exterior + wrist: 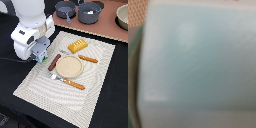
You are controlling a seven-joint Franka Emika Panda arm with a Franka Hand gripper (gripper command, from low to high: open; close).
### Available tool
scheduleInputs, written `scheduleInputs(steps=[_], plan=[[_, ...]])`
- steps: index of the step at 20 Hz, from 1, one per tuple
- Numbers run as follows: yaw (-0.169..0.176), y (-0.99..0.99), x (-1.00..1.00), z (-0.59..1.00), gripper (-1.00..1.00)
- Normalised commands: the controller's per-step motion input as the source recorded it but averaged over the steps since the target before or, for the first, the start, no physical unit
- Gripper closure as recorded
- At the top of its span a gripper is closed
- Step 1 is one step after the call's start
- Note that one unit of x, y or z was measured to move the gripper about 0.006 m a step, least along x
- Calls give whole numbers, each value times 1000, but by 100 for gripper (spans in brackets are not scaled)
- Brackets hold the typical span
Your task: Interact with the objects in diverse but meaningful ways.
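Note:
My gripper (43, 55) hangs low over the left edge of the striped placemat (40, 85), with the pale blue-white carton (43, 57) between its fingers and seemingly clamped. The carton (198, 65) fills the whole wrist view as a blurred pale surface and hides the fingertips. Right beside the gripper the red-brown sausage (54, 62) lies on the mat. The golden bread loaf (77, 45) sits at the mat's far side. A grey saucepan (65, 9) stands on the brown surface behind.
A tan plate (69, 66) is in the mat's middle, with an orange-handled fork (69, 82) in front and an orange-handled knife (85, 58) behind. A second dark pot (90, 12) and a bowl (123, 17) stand at the back, towards the exterior view's right.

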Motion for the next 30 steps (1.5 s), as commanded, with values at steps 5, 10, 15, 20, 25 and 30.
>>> scheduleInputs(steps=[5, 10, 15, 20, 25, 30], plan=[[-2, -75, -247, 86, 100], [-8, -387, -591, 396, 100], [-2, -460, -431, 469, 100], [0, -586, -177, 304, 100], [-3, -717, 222, 317, 100], [-24, -525, 445, 314, 100]])
